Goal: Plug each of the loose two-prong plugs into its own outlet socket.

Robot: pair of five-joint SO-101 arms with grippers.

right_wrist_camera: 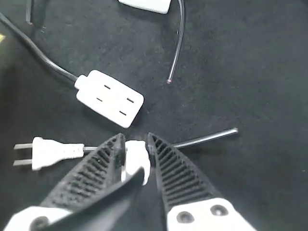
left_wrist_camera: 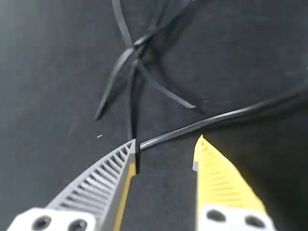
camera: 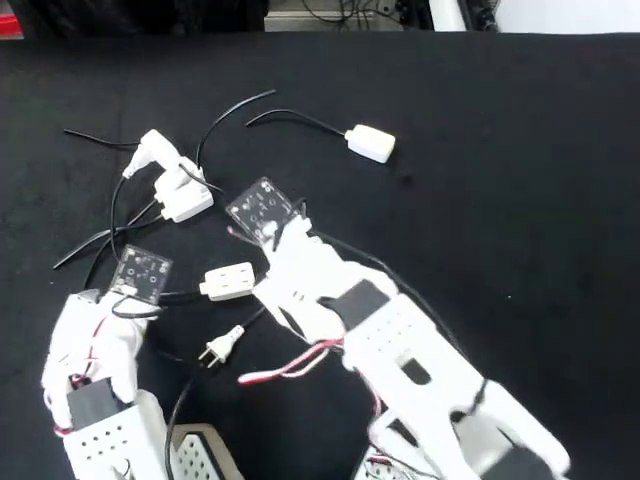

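Plug (right_wrist_camera: pixel 45 153) loose near empty outlet (right_wrist_camera: pixel 109 98); insertion judged pending. Right gripper (right_wrist_camera: pixel 134 139) pinching white piece (right_wrist_camera: pixel 136 156); left gripper (left_wrist_camera: pixel 166 142) spread.

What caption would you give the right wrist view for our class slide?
Right gripper clamps a white piece beside a loose plug and a white socket block on the black table.

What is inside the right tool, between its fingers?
A white piece sits between the fingers of the right tool. The fingers cover its ends, so I cannot tell whether it is a plug or a socket.
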